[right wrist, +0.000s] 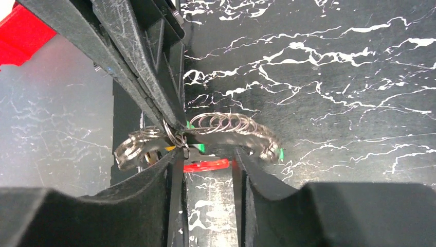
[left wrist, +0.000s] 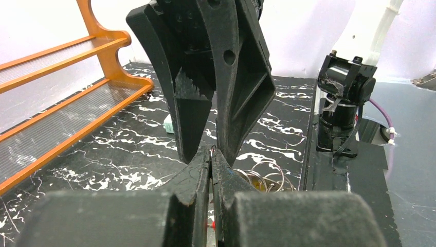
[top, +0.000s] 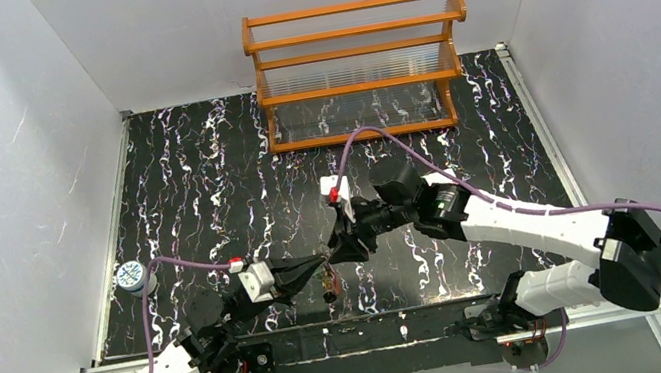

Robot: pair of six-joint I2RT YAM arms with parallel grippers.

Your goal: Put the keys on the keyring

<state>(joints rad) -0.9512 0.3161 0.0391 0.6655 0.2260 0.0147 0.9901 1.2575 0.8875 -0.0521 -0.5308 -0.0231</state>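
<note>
Nearest, the black two-finger right gripper (right wrist: 208, 154) is held part open astride the keyring (right wrist: 226, 123), linked silver wire rings over a red band. From eleven o'clock the black left gripper (right wrist: 176, 128) is pinched shut on one small ring. Green-headed keys (right wrist: 200, 148) are seen beneath. Both white arms (top: 525, 220) are stretched low, tips meeting.

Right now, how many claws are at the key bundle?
2. The left claw, shut, pinches the keyring chain at an end link. The right claw, jaws parted, straddles the same chain from the opposite side. Neither is hidden.
</note>
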